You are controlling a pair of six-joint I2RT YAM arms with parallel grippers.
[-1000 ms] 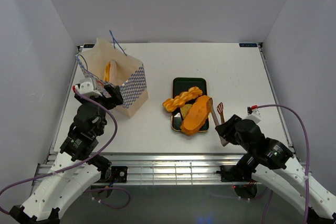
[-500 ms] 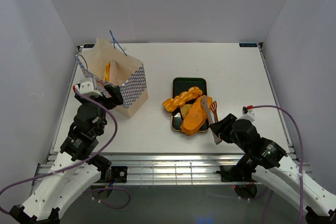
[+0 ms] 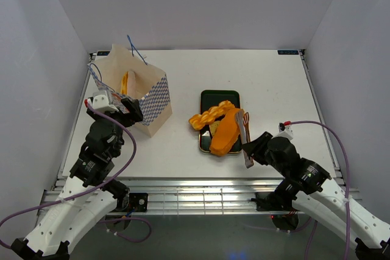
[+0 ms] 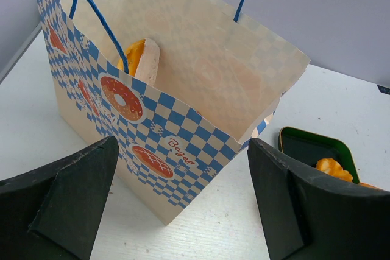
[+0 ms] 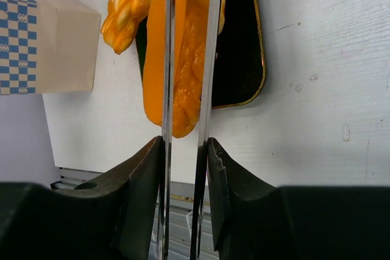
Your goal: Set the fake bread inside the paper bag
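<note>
The paper bag (image 3: 152, 98) stands open at the left with one piece of fake bread (image 3: 127, 81) inside it, also seen in the left wrist view (image 4: 143, 59). My left gripper (image 3: 113, 105) hovers open at the bag's near corner, holding nothing. On the black tray (image 3: 220, 97) lie a braided twist (image 3: 210, 115) and a long orange loaf (image 3: 225, 133), with a tan piece partly hidden beneath them. My right gripper (image 3: 251, 150) is shut on silver tongs (image 3: 245, 132). In the right wrist view the tong arms (image 5: 167, 59) straddle the loaf (image 5: 189, 59).
White walls enclose the table on three sides. The tray (image 5: 241, 59) sits mid-table, with the loaf's near end overhanging its front edge. The bag's blue string handles (image 4: 91, 10) stick up above its rim. An aluminium rail runs along the table's near edge.
My right gripper carried the tongs left to the tray and squeezed them narrower; their arms now flank the loaf, which has shifted slightly. The left arm and bag stayed still.
</note>
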